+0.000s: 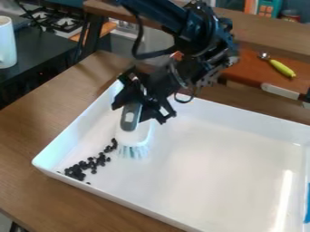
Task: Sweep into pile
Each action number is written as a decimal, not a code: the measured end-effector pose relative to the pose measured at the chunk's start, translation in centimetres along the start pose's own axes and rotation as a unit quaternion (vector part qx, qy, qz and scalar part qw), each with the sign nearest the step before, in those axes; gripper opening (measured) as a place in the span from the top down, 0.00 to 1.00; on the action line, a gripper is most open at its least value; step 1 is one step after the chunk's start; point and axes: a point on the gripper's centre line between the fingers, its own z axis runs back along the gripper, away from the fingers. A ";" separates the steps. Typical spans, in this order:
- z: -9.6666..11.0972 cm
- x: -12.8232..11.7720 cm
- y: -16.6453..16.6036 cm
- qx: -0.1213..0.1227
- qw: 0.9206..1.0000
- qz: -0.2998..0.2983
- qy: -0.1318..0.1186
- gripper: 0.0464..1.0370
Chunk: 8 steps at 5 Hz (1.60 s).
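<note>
Okay, my gripper (142,108) has the brush (133,134) clamped.
I see its long axis near upright, bristles (133,152) down beside dark bits (76,171).

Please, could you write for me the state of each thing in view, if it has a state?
Tool: closed on the brush's handle.
Brush: held, bristles down, beside the upper end of the black pieces.
Black pieces: loose, a straggling trail, thickest near one corner.
White tray: right side up, on the wooden table.
White mug: upright.
Yellow-green handled utensil: lying down.
Stove: lit or not, I cannot tell.
</note>
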 end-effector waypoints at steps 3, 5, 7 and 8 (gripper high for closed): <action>3.0 -2.2 -1.2 -0.016 1.000 0.010 -0.017 0.55; 9.3 -4.7 -2.7 -0.077 0.996 -0.005 -0.046 0.55; 13.5 -9.0 -7.9 -0.070 0.990 -0.067 -0.098 0.55; 14.7 -10.6 -10.6 -0.061 0.989 -0.086 -0.105 0.55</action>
